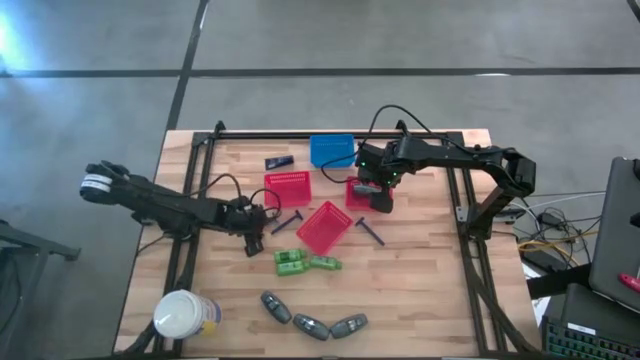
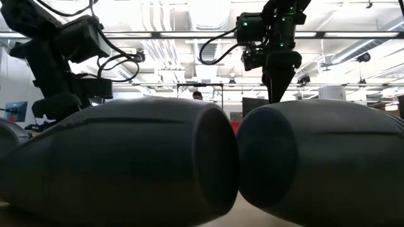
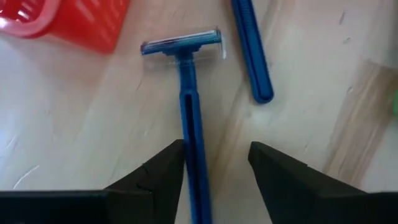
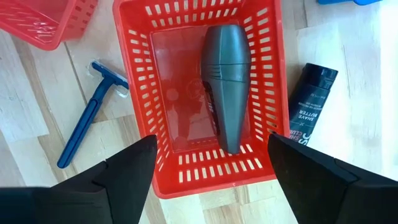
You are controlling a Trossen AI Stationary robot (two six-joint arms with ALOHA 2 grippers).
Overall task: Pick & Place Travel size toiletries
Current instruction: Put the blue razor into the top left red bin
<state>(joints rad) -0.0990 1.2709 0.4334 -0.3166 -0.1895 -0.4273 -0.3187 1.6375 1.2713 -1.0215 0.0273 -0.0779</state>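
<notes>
We have our left gripper (image 3: pixel 214 165) low over the wood table (image 1: pixel 420 290), spread open and holding nothing, with a blue razor (image 3: pixel 189 124) lying straight ahead of it. That razor's handle runs lengthwise away from the fingers, its lower end reaching in between them close against one finger, and its blade head sits at the far end beside a red basket (image 3: pixel 81 22). So the long axis lies along our reach and crosswise to the closing line, which we judge suits a pinch on the handle once we settle lower. A second razor (image 3: pixel 252 50) lies just beside the first, apart from it. Our right gripper (image 4: pixel 211 165) hovers wide open and empty above another red basket (image 4: pixel 140 93), where a grey oval bottle (image 4: pixel 227 74) already rests lengthwise; a black tube (image 4: pixel 311 102) lies just outside that basket's wall. From above, three more grey bottles (image 1: pixel 312 325) wait near the front edge and the green pieces near the middle of the table, nearer our left arm than our right.
</notes>
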